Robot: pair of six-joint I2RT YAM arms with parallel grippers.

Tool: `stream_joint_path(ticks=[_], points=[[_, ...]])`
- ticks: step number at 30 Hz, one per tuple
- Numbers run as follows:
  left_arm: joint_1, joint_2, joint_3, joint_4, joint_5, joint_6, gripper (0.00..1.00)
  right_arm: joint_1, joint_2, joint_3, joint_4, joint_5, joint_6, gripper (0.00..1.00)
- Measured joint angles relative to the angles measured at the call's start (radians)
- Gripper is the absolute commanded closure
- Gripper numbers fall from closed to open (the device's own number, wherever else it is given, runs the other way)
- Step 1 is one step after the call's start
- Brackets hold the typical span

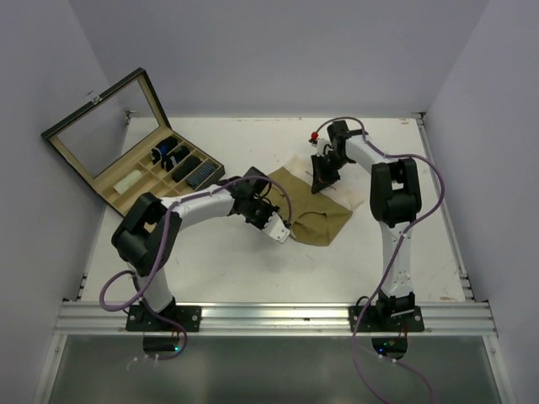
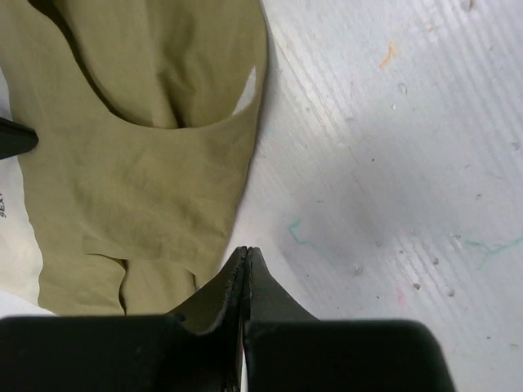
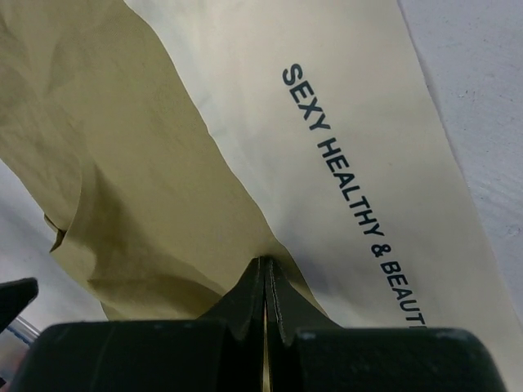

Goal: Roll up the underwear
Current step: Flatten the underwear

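1 olive underwear [image 1: 313,215], creased, cream lettered waistband [image 3: 327,98]

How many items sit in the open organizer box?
5. Four dark items line the right-hand compartments of the organizer box; a white item lies in a left one. Others may be hidden.

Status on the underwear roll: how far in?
Done: nothing rolled yet. The underwear lies loosely flat on the table, with no roll formed.
In hand: the right gripper is shut on it beside the printed waistband, with puckers running into its tips. The left gripper is shut at the opposite edge, but I can't tell whether it holds fabric.
Left: the whole roll.
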Motion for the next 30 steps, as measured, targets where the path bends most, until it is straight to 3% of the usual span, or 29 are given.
stream_joint_path(ticks=[4,5,6,7,11,15,24,30], points=[[-0.004,0.019,0.138,-0.186,0.045,-0.049,0.99,0.009,0.000,0.004,-0.002,0.006,-0.016,1.00],[-0.004,0.021,0.151,-0.198,0.052,-0.072,0.92,0.011,0.000,0.005,-0.003,0.009,-0.019,1.00],[-0.004,0.021,0.150,-0.194,0.053,-0.096,0.80,0.015,0.000,0.006,-0.003,0.012,-0.023,1.00],[-0.004,0.017,0.133,-0.171,0.053,-0.115,0.76,0.018,0.000,0.007,-0.003,0.014,-0.026,1.00],[-0.004,-0.014,0.010,-0.091,0.022,-0.138,0.69,0.025,0.000,0.012,-0.008,0.029,-0.034,1.00],[-0.004,0.001,-0.014,-0.042,-0.010,-0.135,0.62,0.026,0.000,0.013,-0.008,0.029,-0.036,1.00],[-0.001,0.044,-0.010,0.082,-0.021,-0.068,0.59,0.031,0.000,0.013,-0.010,0.029,-0.062,1.00],[0.008,0.111,0.066,0.087,-0.014,-0.026,0.67,0.042,0.000,0.013,-0.010,0.029,-0.079,1.00]])
